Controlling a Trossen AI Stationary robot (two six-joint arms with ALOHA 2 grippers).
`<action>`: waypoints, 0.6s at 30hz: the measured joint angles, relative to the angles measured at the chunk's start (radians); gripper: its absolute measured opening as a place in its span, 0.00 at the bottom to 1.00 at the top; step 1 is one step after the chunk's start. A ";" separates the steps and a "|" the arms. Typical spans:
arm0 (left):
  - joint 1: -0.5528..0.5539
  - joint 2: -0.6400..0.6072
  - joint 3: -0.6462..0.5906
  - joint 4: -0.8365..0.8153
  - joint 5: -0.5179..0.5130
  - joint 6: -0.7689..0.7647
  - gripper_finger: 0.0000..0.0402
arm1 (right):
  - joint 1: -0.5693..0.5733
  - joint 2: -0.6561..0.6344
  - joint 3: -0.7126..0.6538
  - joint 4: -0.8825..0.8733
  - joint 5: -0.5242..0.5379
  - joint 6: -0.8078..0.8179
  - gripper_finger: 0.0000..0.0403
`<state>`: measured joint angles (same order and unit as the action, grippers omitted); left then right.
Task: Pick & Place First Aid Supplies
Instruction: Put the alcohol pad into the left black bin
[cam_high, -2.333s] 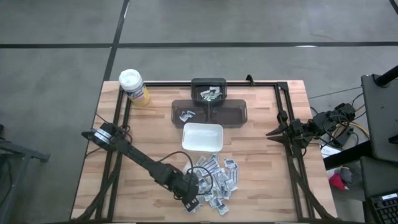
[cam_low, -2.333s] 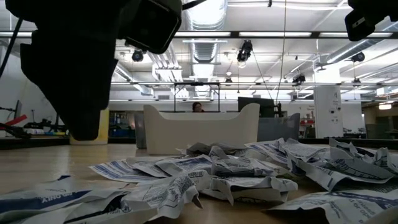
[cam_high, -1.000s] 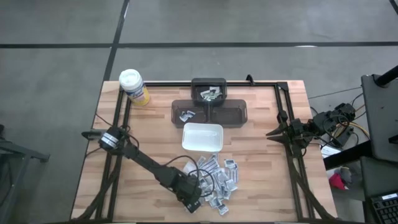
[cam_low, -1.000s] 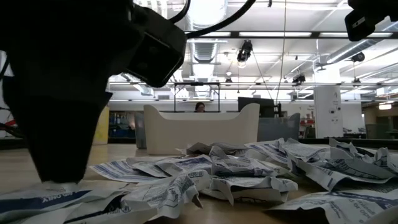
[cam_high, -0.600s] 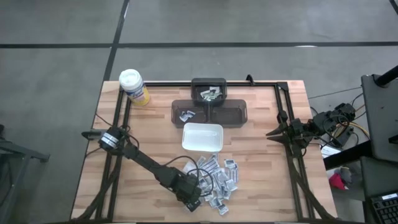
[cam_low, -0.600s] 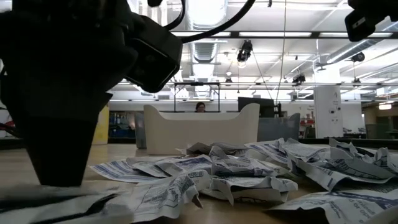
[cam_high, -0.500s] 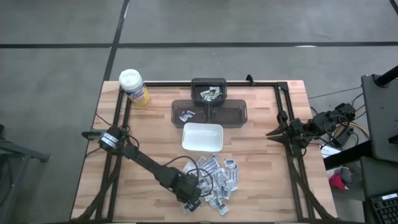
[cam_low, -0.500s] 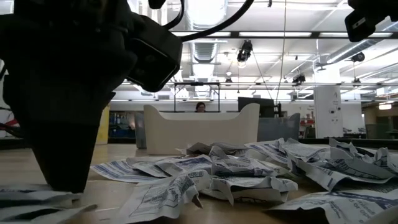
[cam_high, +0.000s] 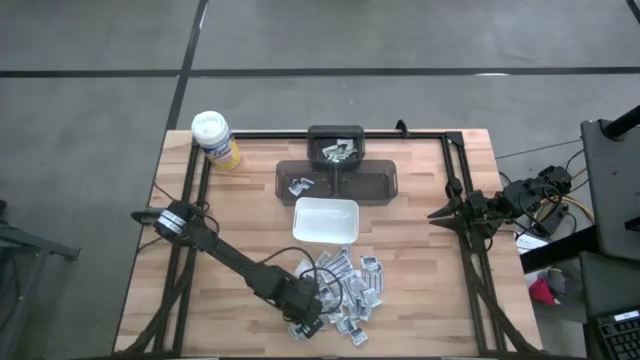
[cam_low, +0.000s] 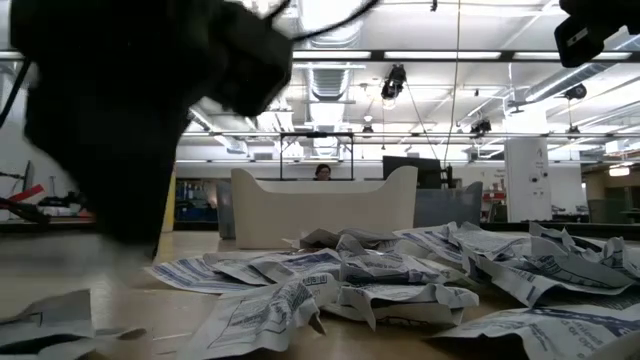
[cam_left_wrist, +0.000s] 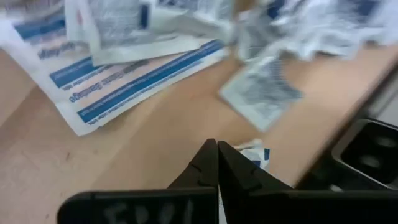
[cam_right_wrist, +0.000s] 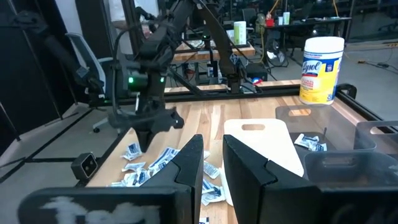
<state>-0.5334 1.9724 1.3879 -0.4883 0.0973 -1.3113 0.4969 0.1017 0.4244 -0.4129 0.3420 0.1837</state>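
Note:
Several first aid packets (cam_high: 348, 290), white with blue print, lie in a loose pile on the wooden table near its front edge. My left gripper (cam_high: 303, 326) is shut at the pile's near left edge, its tip (cam_left_wrist: 215, 149) just above the wood. A small white and blue packet (cam_left_wrist: 255, 155) shows right beside that tip. More packets (cam_left_wrist: 124, 62) lie flat beyond it. My right gripper (cam_right_wrist: 213, 163) waits at the table's right side (cam_high: 440, 212), held level and open, with nothing between its fingers. My left gripper comes slanting down from the table's left side, and its shut fingertips (cam_left_wrist: 231, 163) pinch a corner of the small packet (cam_left_wrist: 256, 152). The fingers hide the place of contact. The packet sticks out past the tips, over the wood.
A white rectangular dish (cam_high: 325, 220) stands just behind the pile. Farther back are a dark tray (cam_high: 370, 182) and a dark bin (cam_high: 336, 147), each with a few packets. A yellow canister (cam_high: 215, 138) stands at the far left corner. Bare wood lies left of the pile.
My left gripper stood with its tip down on the packets at the pile's near left edge. The tip has now come up a little off the table. The flat packets under it have been shifted, and one lies crumpled there.

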 joint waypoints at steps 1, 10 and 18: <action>0.001 -0.012 0.001 0.000 -0.003 0.006 0.00 | 0.000 0.000 0.000 0.000 0.000 0.000 0.15; 0.022 -0.084 0.001 -0.010 -0.085 0.062 0.00 | 0.000 -0.001 0.000 0.000 0.000 0.000 0.15; 0.098 -0.202 0.008 0.017 -0.362 0.161 0.00 | 0.000 -0.001 0.000 0.000 0.000 -0.003 0.15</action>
<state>-0.4358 1.7704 1.3956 -0.4710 -0.2643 -1.1508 0.4973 0.1009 0.4244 -0.4134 0.3416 0.1802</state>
